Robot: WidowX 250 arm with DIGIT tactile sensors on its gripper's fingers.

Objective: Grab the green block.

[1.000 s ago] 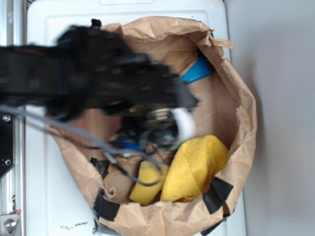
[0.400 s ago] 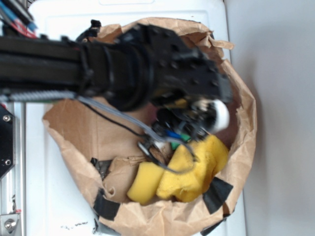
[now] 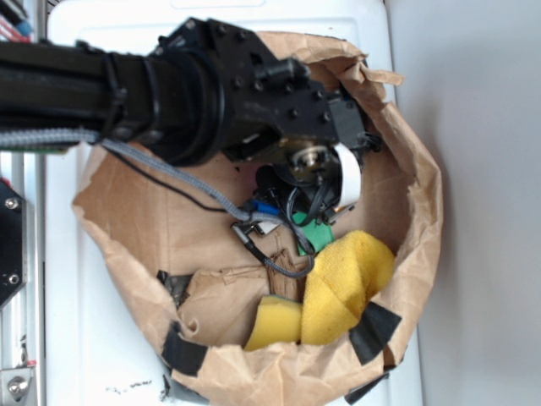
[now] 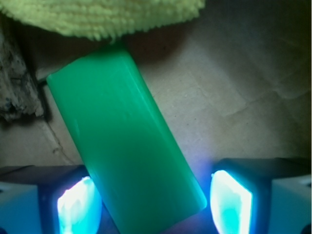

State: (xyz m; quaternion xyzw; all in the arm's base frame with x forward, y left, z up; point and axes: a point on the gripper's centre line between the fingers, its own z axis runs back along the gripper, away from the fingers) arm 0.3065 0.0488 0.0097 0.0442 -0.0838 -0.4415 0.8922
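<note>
Gripper: while its jaws stand apart, they straddle the slab's near end.
Green block: lying skewed, 11 to 5 o'clock, on the paper bag floor.
Yellow cloth: touching at 12 o'clock.
Advice: square wrist to slab, then close.

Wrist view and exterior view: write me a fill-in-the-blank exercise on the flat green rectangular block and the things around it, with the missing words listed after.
1. The flat green rectangular block lies on brown ____.
2. In the wrist view, the fluffy cloth at the block's far end is ____ in colour.
3. The gripper has its jaws ____, one on each side of the block's near end.
4. The crumpled bag holding everything is made of brown ____.

Missing words: cardboard; yellow; open; paper
</note>
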